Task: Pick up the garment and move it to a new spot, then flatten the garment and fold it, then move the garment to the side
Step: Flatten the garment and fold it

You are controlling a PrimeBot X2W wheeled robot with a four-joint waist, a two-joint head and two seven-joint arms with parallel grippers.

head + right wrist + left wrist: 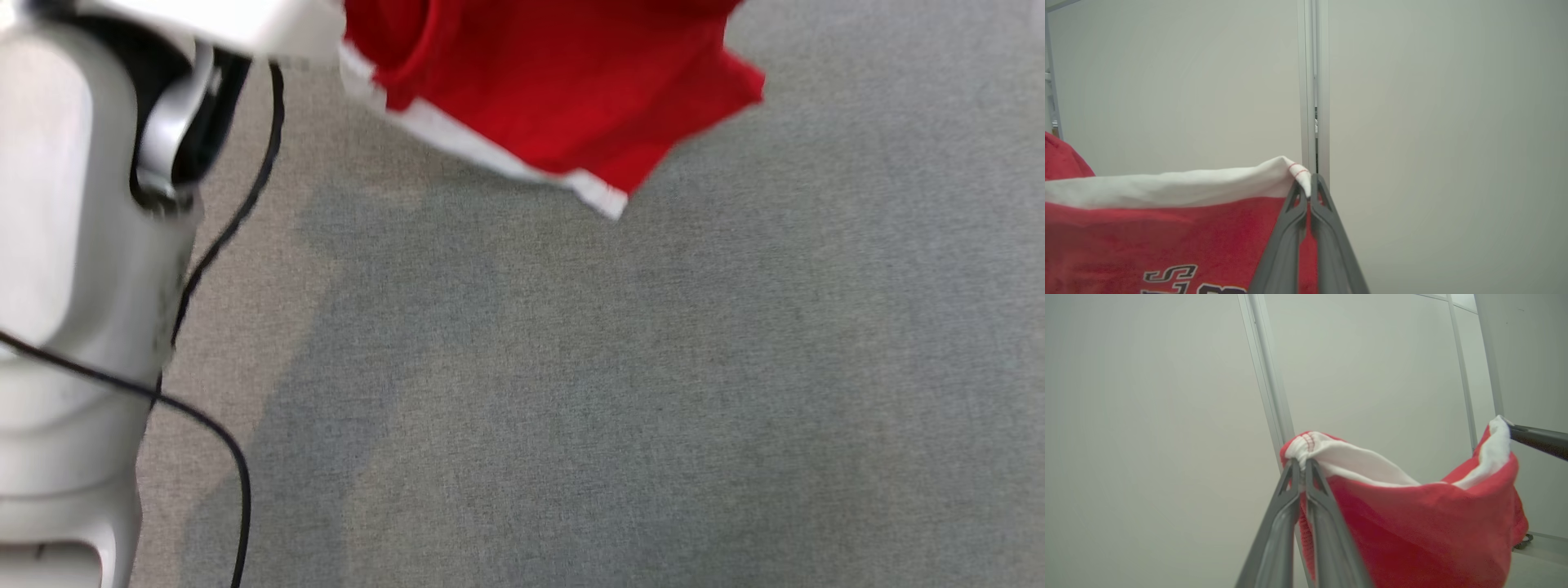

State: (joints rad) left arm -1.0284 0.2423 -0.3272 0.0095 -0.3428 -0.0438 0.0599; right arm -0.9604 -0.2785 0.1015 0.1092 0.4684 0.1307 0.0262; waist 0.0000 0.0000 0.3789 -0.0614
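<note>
Garment (563, 90) is held up off the floor (653, 367) by two white-trimmed corners, jaws pinched shut on each, likely for spreading flat.

My head camera looks steeply down on the grey floor (653, 392), while each wrist camera sights close along my left gripper (1301, 463) or right gripper (1309, 181) toward a pale wall (1147, 416), all three sharing the garment (563, 90).
</note>
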